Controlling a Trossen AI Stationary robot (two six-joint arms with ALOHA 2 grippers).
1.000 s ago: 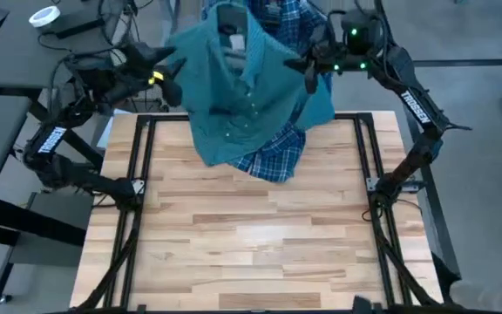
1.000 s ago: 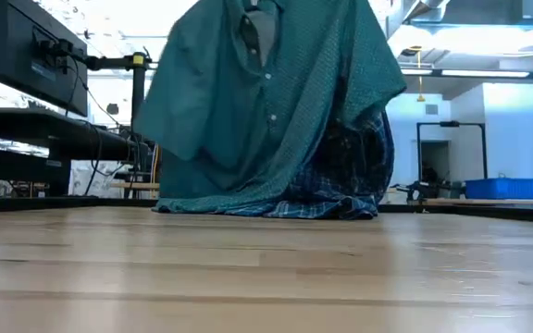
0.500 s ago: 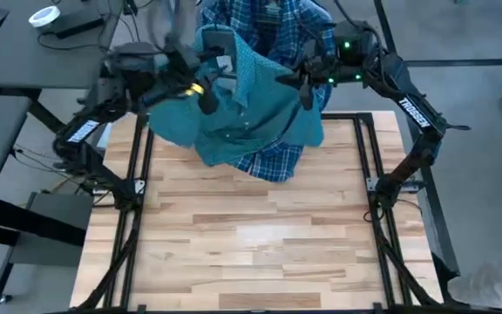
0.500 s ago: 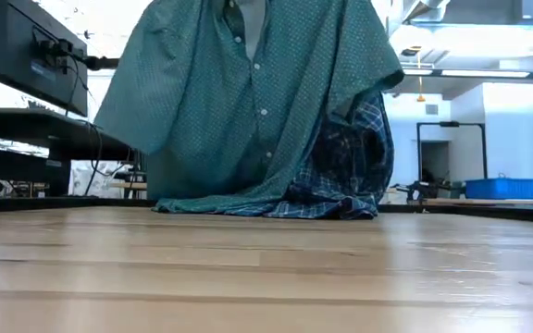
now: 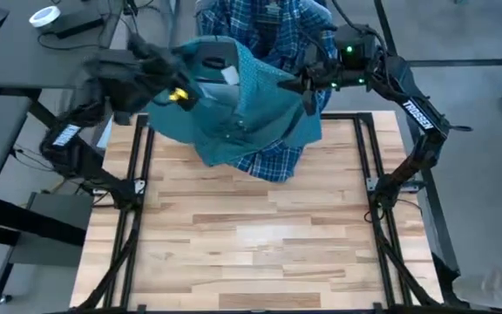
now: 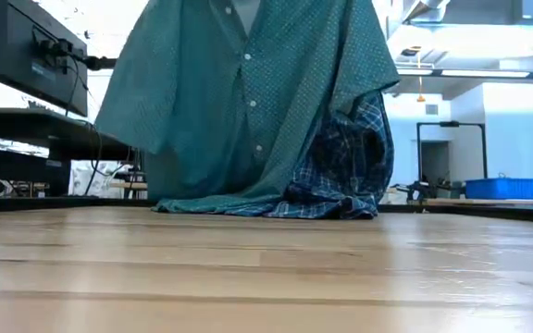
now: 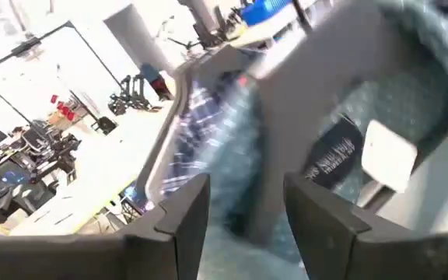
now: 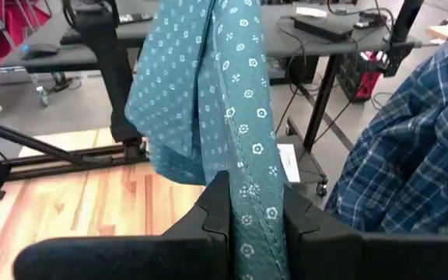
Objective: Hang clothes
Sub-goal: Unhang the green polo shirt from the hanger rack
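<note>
The green flower-print shirt (image 5: 238, 109) hangs spread over the table's far edge, its lower hem (image 6: 220, 203) lying on the wood. Behind it hangs the blue-white plaid shirt (image 5: 264, 22), whose hem (image 5: 273, 161) also rests on the table. My right gripper (image 5: 308, 87) is shut on the green shirt's right side. My left gripper (image 5: 181, 89) stands open at the shirt's left, beside the collar (image 5: 220, 61). Its wrist view looks into the collar with its labels (image 7: 387, 155). No grey tee shows. My left gripper (image 7: 245, 187) has its two fingers apart with blurred green cloth just beyond them; I cannot tell whether they touch it. My right gripper (image 8: 255, 187) pinches a bunched fold of the green shirt with a stitched edge (image 8: 249, 175) between its two fingers. The cloth runs along the fingers and beyond them. The shirt hangs down from the hold, and its hem lies on the table.
Black frame rails (image 5: 138, 174) run along the table's left and right sides, and bare wood (image 5: 251, 244) lies toward the near edge. A roll of tape (image 5: 44, 16) sits on the side desk at the far left.
My left gripper has gone from the shirt's left shoulder toward the table's right, up to the collar, and then drawn back a little. The shirt's left side has spread further left and droops lower. The collar has risen slightly. My right gripper has hardly moved.
</note>
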